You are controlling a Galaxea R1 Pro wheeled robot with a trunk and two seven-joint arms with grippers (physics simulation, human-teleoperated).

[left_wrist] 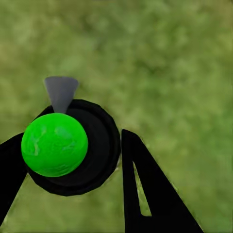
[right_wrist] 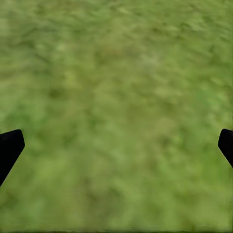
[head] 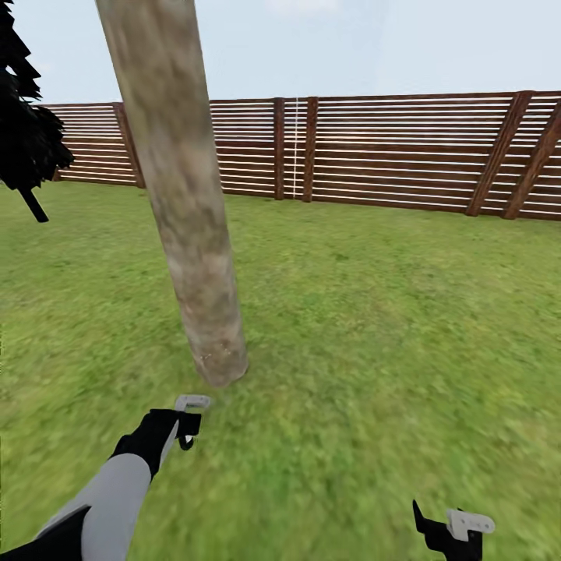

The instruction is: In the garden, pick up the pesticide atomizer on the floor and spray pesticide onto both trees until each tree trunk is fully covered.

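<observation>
The pesticide atomizer [left_wrist: 54, 144] has a round black body, a bright green ball on top and a grey cone nozzle. It sits between the black fingers of my left gripper [left_wrist: 73, 138], which is shut on it above the grass. In the head view my left gripper [head: 187, 421] hangs low, just in front of the foot of a tree trunk [head: 187, 218]. That trunk is thick, mottled grey-brown and leans slightly. My right gripper [head: 456, 530] is at the lower right, open over bare lawn, and its fingertips [right_wrist: 9, 148] stand far apart with nothing between them.
A reddish-brown slat fence [head: 389, 148] closes the garden at the back. Dark foliage [head: 23, 132] of another plant hangs at the far left. Open lawn [head: 389, 327] stretches to the right of the trunk.
</observation>
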